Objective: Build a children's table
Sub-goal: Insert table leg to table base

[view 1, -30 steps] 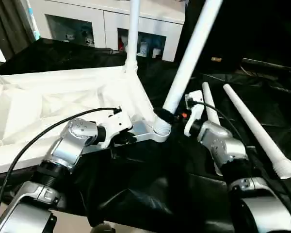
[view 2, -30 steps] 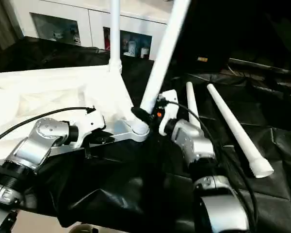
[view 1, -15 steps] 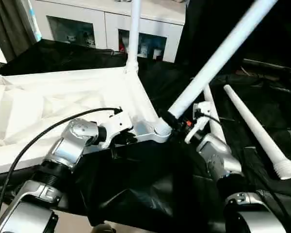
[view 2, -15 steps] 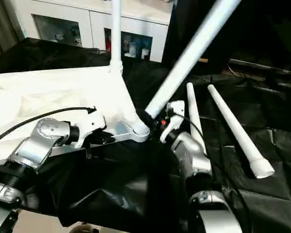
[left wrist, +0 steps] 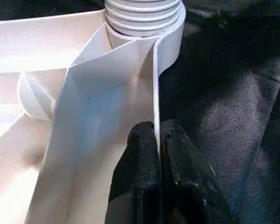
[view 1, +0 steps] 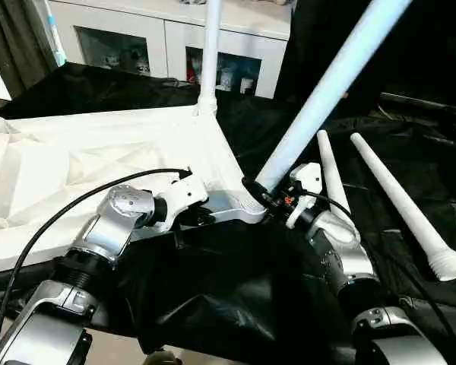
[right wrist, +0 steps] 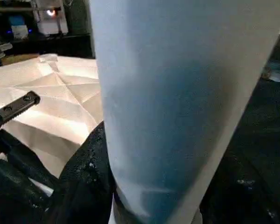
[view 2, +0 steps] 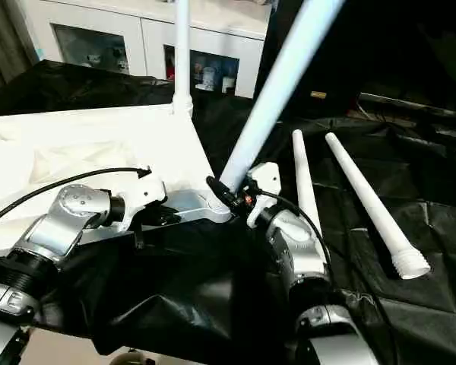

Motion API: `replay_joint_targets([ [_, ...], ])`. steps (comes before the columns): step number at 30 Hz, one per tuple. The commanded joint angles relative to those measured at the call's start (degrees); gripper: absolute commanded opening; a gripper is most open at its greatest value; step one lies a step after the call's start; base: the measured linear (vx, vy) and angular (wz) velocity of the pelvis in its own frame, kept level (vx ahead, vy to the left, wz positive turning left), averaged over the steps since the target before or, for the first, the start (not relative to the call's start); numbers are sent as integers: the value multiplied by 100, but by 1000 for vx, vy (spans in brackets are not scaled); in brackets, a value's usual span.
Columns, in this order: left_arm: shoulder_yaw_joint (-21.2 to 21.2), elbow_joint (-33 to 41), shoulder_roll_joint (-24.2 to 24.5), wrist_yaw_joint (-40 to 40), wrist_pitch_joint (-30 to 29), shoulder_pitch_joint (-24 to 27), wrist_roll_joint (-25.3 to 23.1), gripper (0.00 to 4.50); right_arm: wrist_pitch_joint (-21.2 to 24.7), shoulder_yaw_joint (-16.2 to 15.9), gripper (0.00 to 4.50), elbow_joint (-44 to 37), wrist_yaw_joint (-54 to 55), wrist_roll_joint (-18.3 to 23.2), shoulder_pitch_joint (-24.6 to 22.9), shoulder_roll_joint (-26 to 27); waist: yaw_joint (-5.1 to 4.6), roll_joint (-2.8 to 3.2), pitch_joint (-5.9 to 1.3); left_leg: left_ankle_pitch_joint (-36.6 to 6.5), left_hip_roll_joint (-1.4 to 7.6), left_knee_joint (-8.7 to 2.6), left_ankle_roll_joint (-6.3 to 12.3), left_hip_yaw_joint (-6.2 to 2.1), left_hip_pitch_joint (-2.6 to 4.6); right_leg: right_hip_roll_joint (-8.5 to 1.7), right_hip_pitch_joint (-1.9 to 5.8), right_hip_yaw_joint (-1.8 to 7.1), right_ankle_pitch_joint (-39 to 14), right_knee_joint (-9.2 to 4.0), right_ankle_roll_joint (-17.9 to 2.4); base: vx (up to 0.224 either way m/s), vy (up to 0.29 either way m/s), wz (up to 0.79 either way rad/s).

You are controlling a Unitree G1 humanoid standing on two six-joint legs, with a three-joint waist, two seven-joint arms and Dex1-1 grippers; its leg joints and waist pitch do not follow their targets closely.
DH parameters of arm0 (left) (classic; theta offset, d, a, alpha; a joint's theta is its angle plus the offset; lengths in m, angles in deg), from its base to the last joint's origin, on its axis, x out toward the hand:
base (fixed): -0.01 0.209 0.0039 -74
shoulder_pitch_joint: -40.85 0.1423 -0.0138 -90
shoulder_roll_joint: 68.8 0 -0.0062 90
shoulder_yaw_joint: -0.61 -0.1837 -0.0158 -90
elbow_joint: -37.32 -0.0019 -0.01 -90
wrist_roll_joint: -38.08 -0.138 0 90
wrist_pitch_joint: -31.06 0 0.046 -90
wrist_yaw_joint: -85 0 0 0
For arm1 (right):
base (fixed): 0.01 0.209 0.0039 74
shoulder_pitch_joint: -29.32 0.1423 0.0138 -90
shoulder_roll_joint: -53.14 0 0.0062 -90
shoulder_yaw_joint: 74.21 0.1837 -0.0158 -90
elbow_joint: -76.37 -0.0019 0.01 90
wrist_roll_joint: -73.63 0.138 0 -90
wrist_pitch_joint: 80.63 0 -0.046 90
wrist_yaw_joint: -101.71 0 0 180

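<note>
White plastic dominates: the table top [view 1: 76,167] lies upside down on the black-draped desk [view 1: 235,289], ribbed underside up, its near right corner facing the robot. One leg [view 1: 210,53] stands upright in the far corner socket. A second leg [view 1: 327,91] has its threaded foot at the near corner socket [view 1: 247,204], but its long axis leans well away from upright, tilting up and off toward the robot's right and away from it. That lean is what the next move hinges on: in my judgement the leg must be swung back until it stands square over the socket before it can thread home. The right gripper [view 1: 270,199] is the nearer arm, its jaws closed around the leg just above the socket, so it is placed to do the righting. The left gripper [left wrist: 157,140] has its jaws pinched shut on the thin rim wall of the table top just beside the same socket, steadying the corner. Two spare legs [view 1: 399,201] lie side by side on the black cloth to the right, threaded ends toward the robot.
</note>
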Motion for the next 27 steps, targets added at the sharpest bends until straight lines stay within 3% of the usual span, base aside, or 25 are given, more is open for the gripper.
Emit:
replay_joint_targets([
  [1,-179,-51,-50,-171,80,75,57,0,534,-244,191,441,-218,-243,-21,-54,-56,61,-218,-1450,351,-522,11,-122,90,-491,118,240,-787,-536,-1235,0,0,0],
  [6,-241,80,47,-510,201,121,151,0,877,-319,191,783,-570,-270,354,-113,-100,31,-230,-1271,348,-510,69,-117,72,-495,125,241,-633,-521,-1269,0,0,0],
  [14,-362,220,259,-1199,391,88,327,0,939,-544,191,1127,-1392,-443,622,-311,-142,51,-277,-589,346,-439,374,-87,81,-466,165,204,645,-404,-1551,0,0,0],
  [27,-525,76,446,-1868,785,-106,368,0,703,-839,191,1204,-2461,-607,452,-584,-113,99,-256,-1078,397,-490,169,-80,129,-483,157,188,285,-441,-1651,0,0,0],
])
